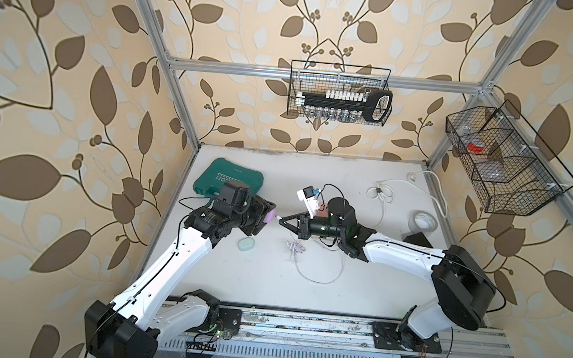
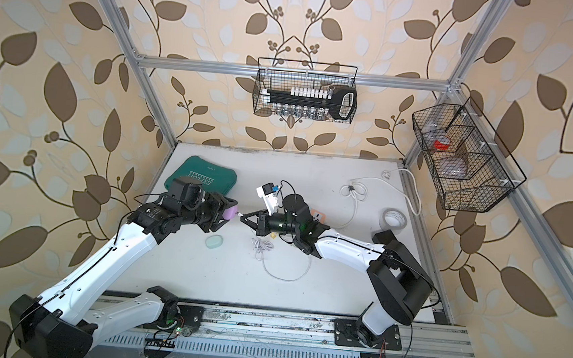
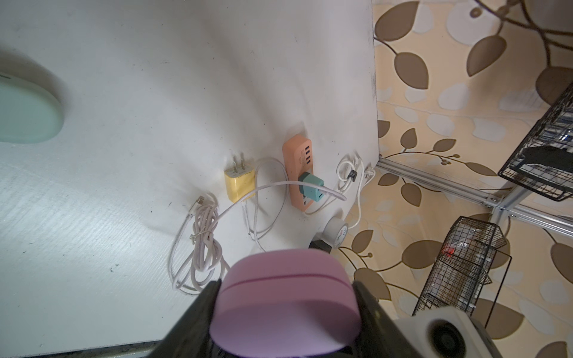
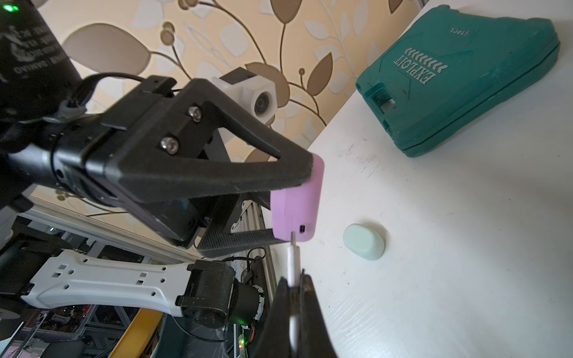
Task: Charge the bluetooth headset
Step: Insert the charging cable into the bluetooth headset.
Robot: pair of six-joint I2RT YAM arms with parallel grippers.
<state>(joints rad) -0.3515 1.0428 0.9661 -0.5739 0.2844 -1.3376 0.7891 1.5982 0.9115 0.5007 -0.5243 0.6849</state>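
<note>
Holding lilac earbud case above table, left pincer grips both its sides. Right pincer pinched tight on white cable plug; metal tip meets case just beside charging port, not inserted.

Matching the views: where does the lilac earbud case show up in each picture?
Top view: lilac earbud case, just left of centre.
Top view: left of centre.
Left wrist: bottom centre of frame, large.
Right wrist: centre of frame, at the white plug.
Shared landmark: mint case, on the table in all four.
</note>
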